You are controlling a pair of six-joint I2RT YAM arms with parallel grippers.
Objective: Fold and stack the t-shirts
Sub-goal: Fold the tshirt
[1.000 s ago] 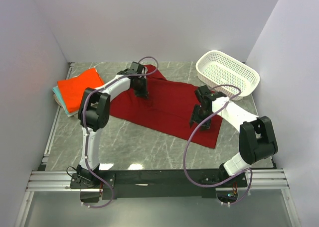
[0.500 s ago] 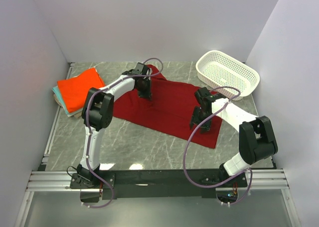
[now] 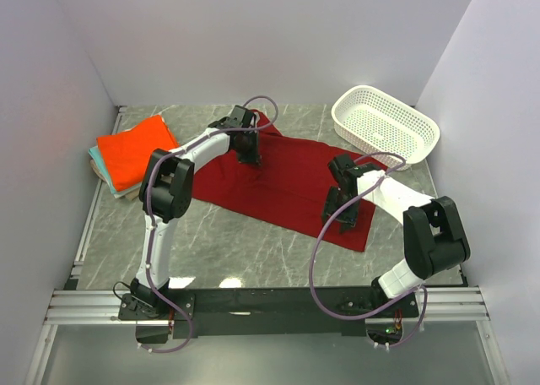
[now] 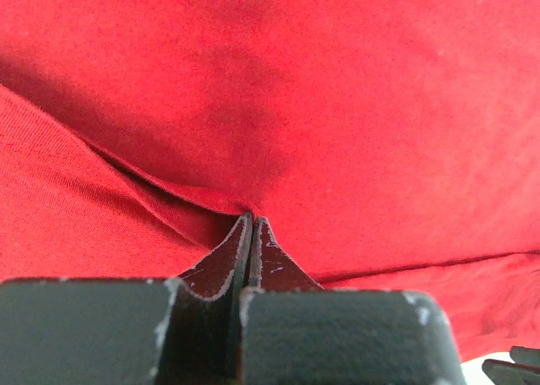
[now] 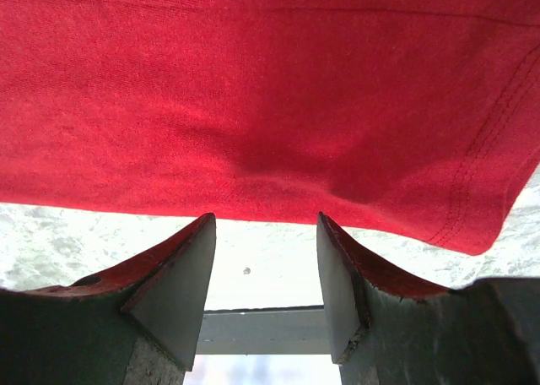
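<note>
Four t-shirts show in the top view. At the left lies a stack of three, the orange t-shirt (image 3: 133, 151) on top with edges of a teal t-shirt (image 3: 94, 157) and a tan t-shirt (image 3: 116, 190) under it. In the middle the crimson t-shirt (image 3: 287, 182) lies spread on the table (image 3: 253, 248). One white basket (image 3: 384, 127) stands at the upper right. There are two grippers. The left gripper (image 3: 250, 153) sits on the crimson shirt's upper left part. Only its wrist view shows the fingers closed tight, pinching a ridge of red cloth. The right gripper (image 3: 344, 220) is over the lower right hem. Its wrist view alone shows the jaws apart, bare table between them, the hem just beyond. Since a second ago the left gripper has moved rightward and the right gripper slightly lower in the frame.
</note>
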